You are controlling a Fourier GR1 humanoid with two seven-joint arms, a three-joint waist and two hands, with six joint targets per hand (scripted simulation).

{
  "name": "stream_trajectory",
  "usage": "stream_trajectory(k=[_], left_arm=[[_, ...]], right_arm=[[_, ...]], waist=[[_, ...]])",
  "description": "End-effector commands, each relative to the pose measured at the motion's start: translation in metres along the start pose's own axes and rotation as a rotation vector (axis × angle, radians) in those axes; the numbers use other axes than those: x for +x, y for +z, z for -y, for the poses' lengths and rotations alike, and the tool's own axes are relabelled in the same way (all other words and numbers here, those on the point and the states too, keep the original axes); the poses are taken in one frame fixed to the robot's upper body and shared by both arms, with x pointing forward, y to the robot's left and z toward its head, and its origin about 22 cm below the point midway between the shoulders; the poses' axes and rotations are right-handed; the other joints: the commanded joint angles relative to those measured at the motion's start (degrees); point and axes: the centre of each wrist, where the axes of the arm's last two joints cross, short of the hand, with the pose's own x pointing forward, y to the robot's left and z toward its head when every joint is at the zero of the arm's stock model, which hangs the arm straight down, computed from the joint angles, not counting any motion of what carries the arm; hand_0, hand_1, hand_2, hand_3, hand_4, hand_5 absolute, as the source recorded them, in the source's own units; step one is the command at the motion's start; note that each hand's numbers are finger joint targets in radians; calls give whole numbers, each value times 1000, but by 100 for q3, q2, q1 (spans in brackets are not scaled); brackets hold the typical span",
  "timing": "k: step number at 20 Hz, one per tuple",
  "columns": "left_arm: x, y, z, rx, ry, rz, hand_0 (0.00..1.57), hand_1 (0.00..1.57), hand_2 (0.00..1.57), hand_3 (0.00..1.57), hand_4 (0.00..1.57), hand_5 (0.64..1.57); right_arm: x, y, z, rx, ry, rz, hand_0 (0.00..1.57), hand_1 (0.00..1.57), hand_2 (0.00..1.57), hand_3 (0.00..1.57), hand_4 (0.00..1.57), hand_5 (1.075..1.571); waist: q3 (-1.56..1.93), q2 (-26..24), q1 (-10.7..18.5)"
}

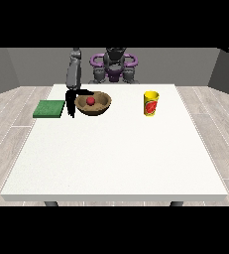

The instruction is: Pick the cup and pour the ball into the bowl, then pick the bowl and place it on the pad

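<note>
A brown bowl [97, 105] stands on the white table [116, 154] at the back left, with the red ball [90, 100] lying inside it. The yellow cup [151, 103] with a red mark stands upright to the bowl's right, apart from it. The green pad [49, 108] lies flat to the left of the bowl. The hand at the view's left [72, 100] is at the bowl's left rim, between bowl and pad. Its fingers point straight down outside the rim and its thumb reaches over the rim. Only a bit of the other hand shows, at the view's top right edge.
The robot's torso [114, 64] stands behind the table's far edge. The arm at the view's left [74, 72] comes down steeply from the shoulder to the bowl. Grey walls and a wooden floor surround the table.
</note>
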Motion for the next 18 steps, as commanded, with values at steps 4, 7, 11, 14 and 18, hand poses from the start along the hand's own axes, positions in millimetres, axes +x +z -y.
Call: stream_trajectory(k=[4,7,11,14,18], left_arm=[[5,2,1,-24,24,49,0,0,0,0,253,1515],[13,1,-1,-31,0,74,0,0,0,0,407,1547],[33,-7,-8,-33,10,97,0,0,0,0,624,1569],[13,4,-25,-1,21,-1,0,0,0,0,683,1570],[-12,17,-44,57,3,-44,0,0,0,0,729,1569]], right_arm=[[-26,17,8,-164,57,-187,1571,1571,1571,1507,791,1427],[-33,28,10,-186,108,-160,1571,1571,1571,1571,1094,1459],[-2,2,18,-197,144,-146,1571,1571,1571,1571,1077,1485],[3,6,26,-223,149,-216,1571,1571,1571,1571,1071,1487],[40,-25,6,-208,237,-262,1571,1571,1571,1571,1047,1533]], waist=[[65,315,328],[66,530,424],[59,601,351],[52,88,279],[51,-272,-100]])
